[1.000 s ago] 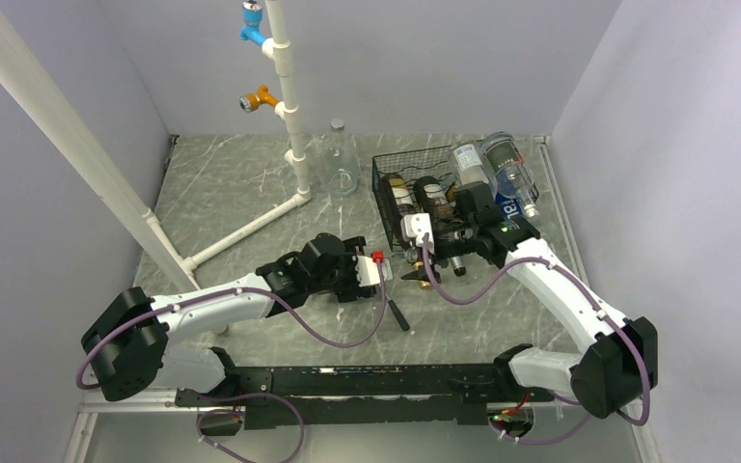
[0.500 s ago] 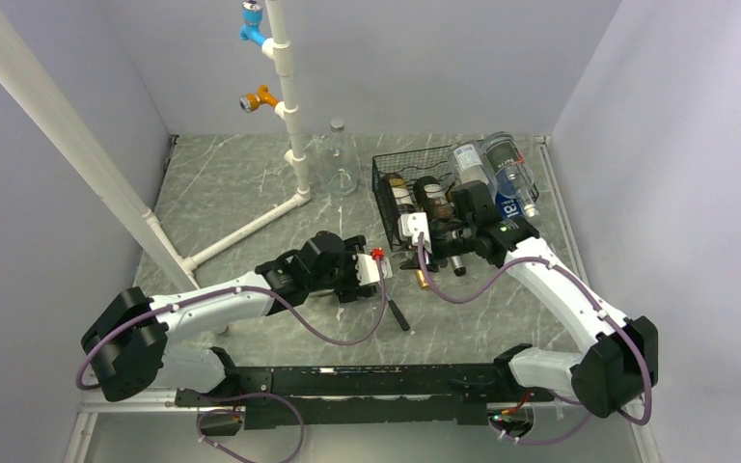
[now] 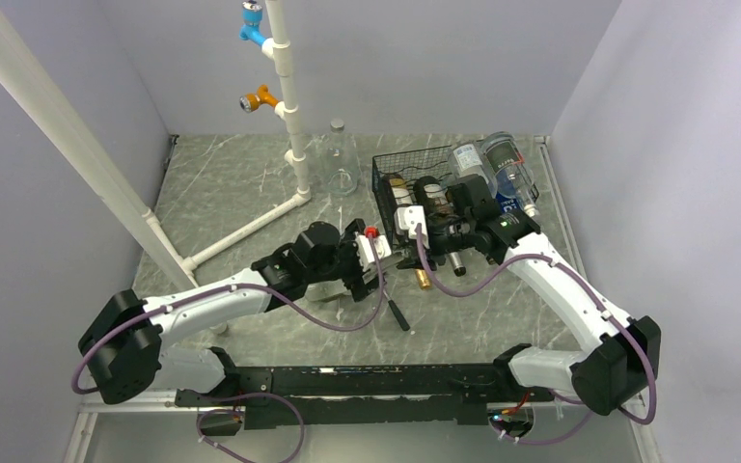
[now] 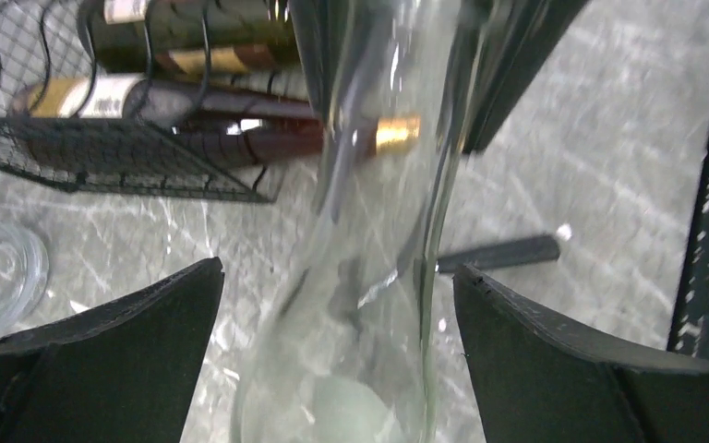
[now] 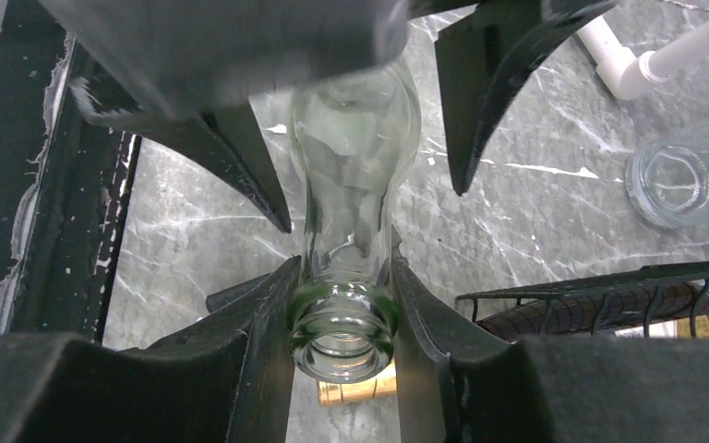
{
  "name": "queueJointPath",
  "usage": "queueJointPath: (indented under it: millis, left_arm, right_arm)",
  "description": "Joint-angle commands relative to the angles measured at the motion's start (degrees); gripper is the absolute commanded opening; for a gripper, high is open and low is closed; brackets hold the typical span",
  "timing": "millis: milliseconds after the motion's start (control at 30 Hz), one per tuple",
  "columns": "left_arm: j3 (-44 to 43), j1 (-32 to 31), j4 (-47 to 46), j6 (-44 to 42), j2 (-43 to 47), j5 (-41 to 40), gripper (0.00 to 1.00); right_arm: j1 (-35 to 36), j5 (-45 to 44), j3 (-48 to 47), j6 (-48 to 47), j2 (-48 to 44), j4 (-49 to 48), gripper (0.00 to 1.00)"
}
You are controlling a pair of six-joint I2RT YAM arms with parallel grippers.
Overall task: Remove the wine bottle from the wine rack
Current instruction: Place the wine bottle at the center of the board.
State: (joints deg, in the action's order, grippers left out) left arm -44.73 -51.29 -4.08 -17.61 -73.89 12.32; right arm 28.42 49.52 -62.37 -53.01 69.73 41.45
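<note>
Left fingers (image 4: 115,346) newly wider; one clear bottle (image 5: 355,152) between two right fingers (image 5: 245,369).

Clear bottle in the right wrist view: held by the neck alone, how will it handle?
Probably slippery: the clear bottle is smooth glass, and the right tool pinches only its neck, just under the lip. Likely light, since it looks empty. Rigid but breakable, and round, so apt to roll if dropped; the left tool stands open around its body.

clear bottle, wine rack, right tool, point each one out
clear bottle (image 5: 355,138), right wrist view, glass shoulder above the neck
wine rack (image 4: 102,157), left wrist view, black mesh side
right tool (image 5: 343,277), right wrist view, midway between fingertips
</note>
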Motion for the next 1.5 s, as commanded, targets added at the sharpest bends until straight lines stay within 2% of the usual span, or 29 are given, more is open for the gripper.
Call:
queueJointPath:
  millis: [0, 267, 633, 700, 833, 900, 933, 1000, 1133, 1200, 1267, 1467]
  left_arm:
    - [-2.09, 0.19, -9.10, 7.52, 2.35, 4.30, 0.99]
    - [-2.30, 0.17, -11.27, 8.84, 1.69, 7.01, 0.98]
    - [-5.22, 0.21, -6.08, 5.96, -1.72, 8.03, 0.67]
    - [-6.01, 0.21, -4.66, 4.96, -2.36, 7.99, 0.51]
    - [-7.22, 0.21, -2.15, 2.76, -3.13, 7.69, 0.27]
    - [-7.94, 0.21, -0.45, 1.53, -3.19, 7.65, 0.03]
    - [-8.34, 0.22, 0.38, 1.11, -3.15, 7.41, 0.00]
    - [-8.48, 0.24, 1.04, 0.48, -2.41, 6.73, 0.00]
    - [-7.56, 0.52, -0.14, 0.91, 0.65, 4.98, 0.00]
    - [-6.89, 0.96, -1.17, 1.64, 2.17, 4.13, 0.00]
    - [-6.18, 1.59, -2.27, 2.44, 3.59, 3.70, 0.00]
    - [-4.83, 4.80, -5.14, 5.43, 7.05, 3.81, 0.00]
  right_arm:
    - [0.95, 2.86, -2.08, 1.76, 0.42, 0.01, 0.00]
    - [1.06, 2.98, -2.49, 3.70, 0.22, -0.55, 0.00]
    - [1.10, 3.04, -2.41, 5.00, 0.31, -1.24, 0.00]
    - [1.11, 3.04, -2.41, 5.32, 0.36, -1.35, 0.01]
    - [1.10, 3.11, -2.41, 5.83, 0.35, -1.55, 0.03]
    - [1.13, 3.13, -2.25, 6.39, 0.42, -1.92, 0.07]
    - [1.12, 3.12, -2.19, 6.70, 0.47, -2.06, 0.13]
    - [1.11, 3.34, -2.01, 7.05, 0.45, -2.28, 0.28]
    - [0.66, 5.00, -1.78, 8.68, 0.47, -2.66, 0.72]
    - [0.10, 6.64, -1.84, 9.25, 0.30, -2.57, 0.89]
    - [-0.74, 8.26, -2.03, 10.05, -0.06, -2.51, 0.99]
    - [-6.73, 15.13, -3.49, 10.70, -2.01, -0.02, 0.99]
